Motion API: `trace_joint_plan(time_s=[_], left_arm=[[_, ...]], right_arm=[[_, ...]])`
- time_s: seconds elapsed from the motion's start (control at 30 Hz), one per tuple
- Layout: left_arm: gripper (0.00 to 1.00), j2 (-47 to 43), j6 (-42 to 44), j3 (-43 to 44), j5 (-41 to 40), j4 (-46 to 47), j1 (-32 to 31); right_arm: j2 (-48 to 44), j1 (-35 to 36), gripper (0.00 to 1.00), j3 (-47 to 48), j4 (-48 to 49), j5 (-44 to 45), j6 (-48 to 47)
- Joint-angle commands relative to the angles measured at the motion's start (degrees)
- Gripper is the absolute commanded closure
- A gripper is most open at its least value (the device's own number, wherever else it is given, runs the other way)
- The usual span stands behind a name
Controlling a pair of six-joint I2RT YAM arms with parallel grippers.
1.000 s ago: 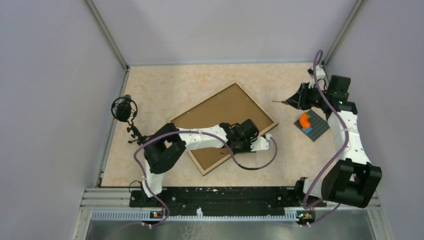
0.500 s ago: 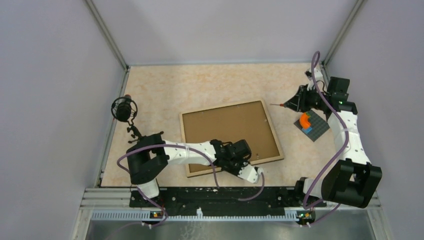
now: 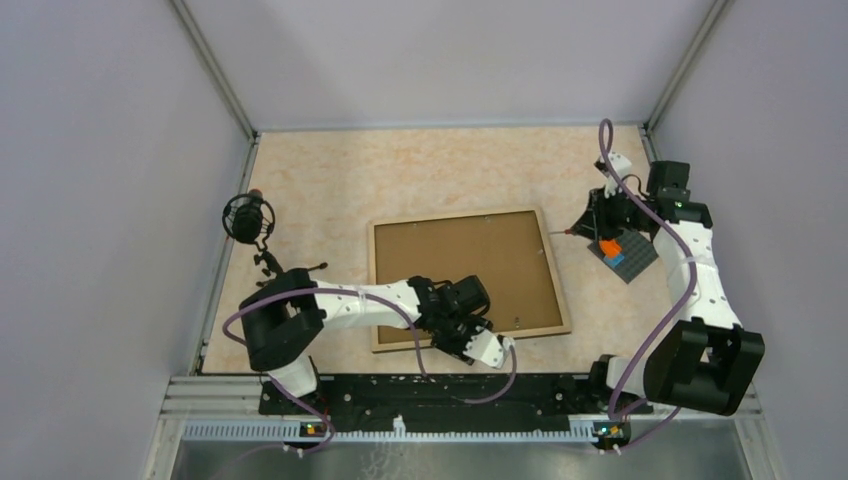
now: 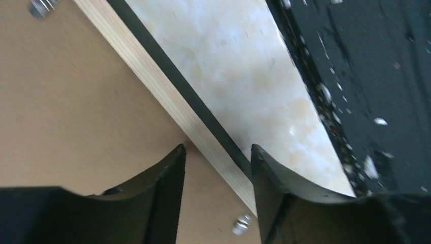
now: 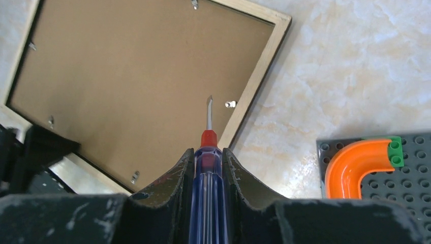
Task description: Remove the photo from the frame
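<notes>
While lying brown-board back up, the black-edged rectangular picture frame [image 3: 460, 250] runs lengthwise left-right; the left gripper [image 4: 217, 152] straddles its near rim, jaws parted; the right gripper [image 5: 208, 151] clamps a blue-handled screwdriver [image 5: 207, 203].

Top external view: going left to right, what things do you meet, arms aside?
Black microphone-like device on a stand → the frame, back up → screwdriver → grey stud baseplate with orange curved piece.
</notes>
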Motion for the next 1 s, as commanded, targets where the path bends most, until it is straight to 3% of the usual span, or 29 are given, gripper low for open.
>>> trace_joint_plan(time_s=[0.0, 0.13, 0.4, 0.97], left_arm=[[0.41, -5.6, -0.3, -3.0, 5.4, -6.4, 1.8], [0.31, -7.9, -2.4, -3.5, 6.8, -5.6, 2.1], [0.29, -5.0, -5.6, -3.3, 2.4, -2.1, 2.5], [0.28, -2.2, -7.0, -1.8, 2.3, -1.7, 2.7]], right_arm=[[-0.3, 3.5, 1.0, 2.8, -3.1, 6.6, -6.7], [0.2, 8.7, 1.0, 2.5, -4.3, 12.1, -7.9], [-1.1, 14.8, 1.0, -2.2, 0.0, 22.1, -3.6], [-1.8, 14.9, 1.0, -13.0, 12.8, 24.0, -1.5]])
